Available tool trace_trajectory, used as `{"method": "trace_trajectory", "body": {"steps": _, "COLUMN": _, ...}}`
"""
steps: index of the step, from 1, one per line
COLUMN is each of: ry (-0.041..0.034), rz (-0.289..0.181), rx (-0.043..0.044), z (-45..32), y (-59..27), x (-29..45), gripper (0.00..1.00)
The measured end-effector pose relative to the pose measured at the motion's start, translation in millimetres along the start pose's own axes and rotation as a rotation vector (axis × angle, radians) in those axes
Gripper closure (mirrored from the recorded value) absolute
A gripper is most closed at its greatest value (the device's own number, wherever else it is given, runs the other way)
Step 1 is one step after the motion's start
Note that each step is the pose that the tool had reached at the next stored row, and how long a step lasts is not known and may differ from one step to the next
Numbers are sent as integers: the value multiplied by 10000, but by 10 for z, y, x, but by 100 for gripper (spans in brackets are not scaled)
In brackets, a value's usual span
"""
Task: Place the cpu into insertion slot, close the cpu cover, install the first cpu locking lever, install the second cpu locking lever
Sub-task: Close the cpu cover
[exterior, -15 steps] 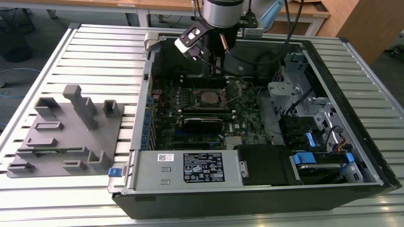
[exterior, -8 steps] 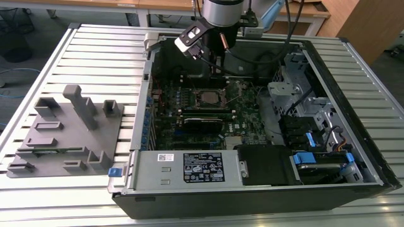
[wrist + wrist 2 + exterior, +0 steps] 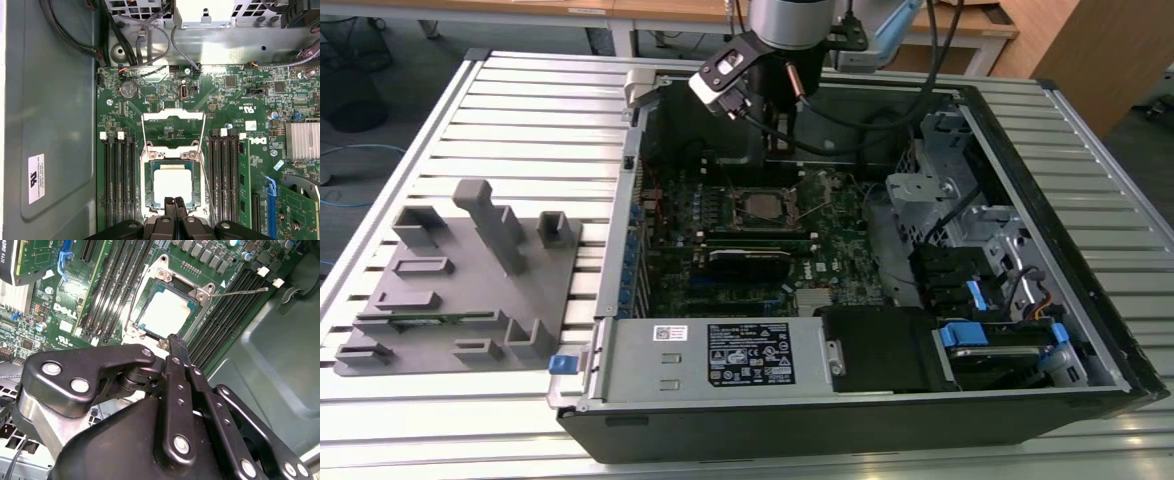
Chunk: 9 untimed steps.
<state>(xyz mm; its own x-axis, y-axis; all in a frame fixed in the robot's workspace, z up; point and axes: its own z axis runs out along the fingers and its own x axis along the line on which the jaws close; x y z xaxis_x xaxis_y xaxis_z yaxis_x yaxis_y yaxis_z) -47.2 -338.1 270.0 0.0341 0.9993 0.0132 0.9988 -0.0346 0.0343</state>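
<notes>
Slatted metal table [image 3: 454,100] carries an open computer case [image 3: 854,410], and the arm reaches down into it. The gripper [image 3: 175,202] has its black fingers pressed together with nothing between them. Just past the fingertips and below them lies the cpu [image 3: 172,183], a flat pale-metal square seated in its socket. The cpu cover [image 3: 172,155], a thin dull-metal frame with a big window, stands open beside it. In the second wrist view a thin wire lever [image 3: 240,291] sticks out sideways from the socket. Rows of black memory slots [image 3: 117,180] flank the socket on the green motherboard [image 3: 165,95]. Well away from the hand, a grey moulded fixture [image 3: 467,290] rests on the table.
</notes>
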Motion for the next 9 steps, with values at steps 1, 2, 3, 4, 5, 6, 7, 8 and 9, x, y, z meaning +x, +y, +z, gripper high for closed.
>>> {"method": "trace_trajectory", "body": {"steps": 1, "ry": 2, "rz": -1, "rx": -1, "z": 0, "y": 0, "x": 0, "gripper": 89}}
{"method": "trace_trajectory", "body": {"steps": 2, "ry": 3, "rz": 0, "rx": -2, "z": 0, "y": 0, "x": 0, "gripper": 89}}
{"method": "trace_trajectory", "body": {"steps": 3, "ry": 1, "rz": 0, "rx": 0, "z": -1, "y": 0, "x": 0, "gripper": 89}}
{"method": "trace_trajectory", "body": {"steps": 4, "ry": 0, "rz": 0, "rx": 0, "z": -2, "y": 0, "x": 0, "gripper": 89}}
{"method": "trace_trajectory", "body": {"steps": 5, "ry": 1, "rz": 0, "rx": 0, "z": -2, "y": 0, "x": 0, "gripper": 89}}
{"method": "trace_trajectory", "body": {"steps": 6, "ry": 0, "rz": -1, "rx": 0, "z": -2, "y": 1, "x": 0, "gripper": 89}}
{"method": "trace_trajectory", "body": {"steps": 7, "ry": -1, "rz": -2, "rx": 1, "z": -2, "y": 4, "x": 0, "gripper": 89}}
{"method": "trace_trajectory", "body": {"steps": 8, "ry": -2, "rz": -1, "rx": 1, "z": -3, "y": 7, "x": 0, "gripper": 89}}
{"method": "trace_trajectory", "body": {"steps": 9, "ry": -2, "rz": 0, "rx": 2, "z": -3, "y": 12, "x": 0, "gripper": 89}}
